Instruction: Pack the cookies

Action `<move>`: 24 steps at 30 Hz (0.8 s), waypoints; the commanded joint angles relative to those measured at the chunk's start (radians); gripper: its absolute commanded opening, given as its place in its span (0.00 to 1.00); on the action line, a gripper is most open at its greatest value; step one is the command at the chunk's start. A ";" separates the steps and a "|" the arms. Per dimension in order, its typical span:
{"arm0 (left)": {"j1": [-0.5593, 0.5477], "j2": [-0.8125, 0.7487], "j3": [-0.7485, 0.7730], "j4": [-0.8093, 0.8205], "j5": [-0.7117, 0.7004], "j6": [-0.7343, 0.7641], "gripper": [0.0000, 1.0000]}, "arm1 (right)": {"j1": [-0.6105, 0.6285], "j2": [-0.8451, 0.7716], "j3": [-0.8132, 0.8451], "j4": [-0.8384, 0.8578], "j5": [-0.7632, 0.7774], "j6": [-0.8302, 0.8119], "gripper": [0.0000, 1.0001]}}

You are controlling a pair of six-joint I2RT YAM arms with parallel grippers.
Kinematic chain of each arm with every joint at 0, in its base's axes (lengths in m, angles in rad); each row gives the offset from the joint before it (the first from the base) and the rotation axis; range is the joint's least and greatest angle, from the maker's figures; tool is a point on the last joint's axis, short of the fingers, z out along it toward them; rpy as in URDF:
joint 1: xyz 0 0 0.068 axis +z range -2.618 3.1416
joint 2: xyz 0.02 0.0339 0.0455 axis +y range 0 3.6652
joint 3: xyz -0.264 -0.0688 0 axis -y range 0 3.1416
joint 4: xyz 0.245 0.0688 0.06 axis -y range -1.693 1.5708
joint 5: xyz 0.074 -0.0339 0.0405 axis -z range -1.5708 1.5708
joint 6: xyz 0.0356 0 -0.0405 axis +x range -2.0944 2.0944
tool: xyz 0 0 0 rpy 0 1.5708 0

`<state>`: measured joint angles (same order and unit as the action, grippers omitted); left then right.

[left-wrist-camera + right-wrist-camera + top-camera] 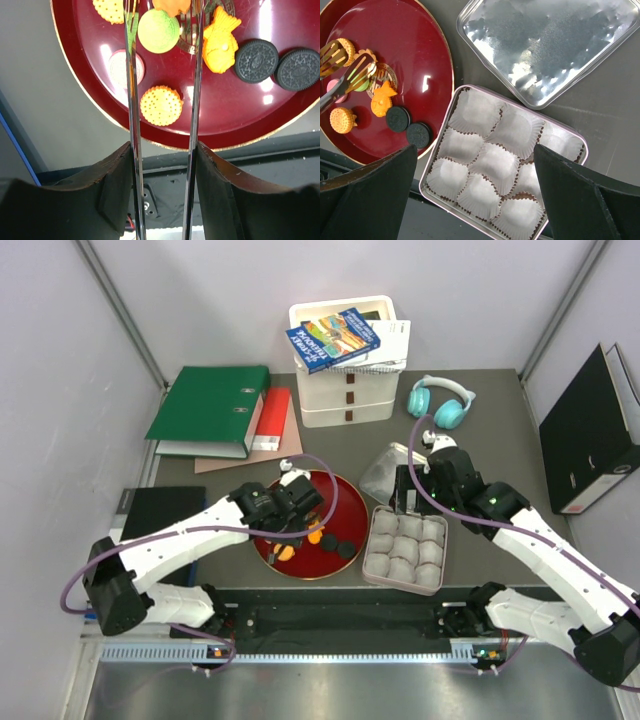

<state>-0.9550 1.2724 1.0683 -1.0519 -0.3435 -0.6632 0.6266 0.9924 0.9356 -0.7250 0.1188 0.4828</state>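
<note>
The cookies lie on a red lacquer plate (332,483): a green one (158,31), a pink one (126,68), round orange ones (160,105), an orange fish shape (219,42) and two black sandwich cookies (256,60). My left gripper (162,150) is shut on metal tongs (131,100). The tong blades reach over the plate, apart, on either side of the green cookie. The tongs also show in the right wrist view (345,75). My right gripper (475,150) is open and empty above a square tin (436,150) of white paper cups (500,165), with no cookie in them.
The tin's shiny lid (545,45) lies behind the tin. At the back are a green binder (208,405), a red book (273,420), stacked white boxes (348,390) with a booklet on top, and teal headphones (440,402). A black binder (590,430) leans at the right.
</note>
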 commanded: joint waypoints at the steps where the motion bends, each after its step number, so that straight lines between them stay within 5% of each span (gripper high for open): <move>1: -0.004 0.018 -0.019 0.067 -0.034 -0.007 0.55 | 0.012 -0.001 0.019 0.024 0.012 -0.003 0.99; 11: -0.002 0.067 -0.036 0.122 -0.045 -0.001 0.54 | 0.015 0.000 0.015 0.024 0.012 -0.006 0.99; 24: -0.002 0.053 0.043 0.067 -0.061 -0.001 0.34 | 0.012 -0.009 0.032 0.009 0.027 -0.018 0.99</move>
<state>-0.9550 1.3533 1.0363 -0.9527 -0.3687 -0.6601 0.6266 0.9928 0.9356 -0.7258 0.1242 0.4789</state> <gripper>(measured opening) 0.423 0.989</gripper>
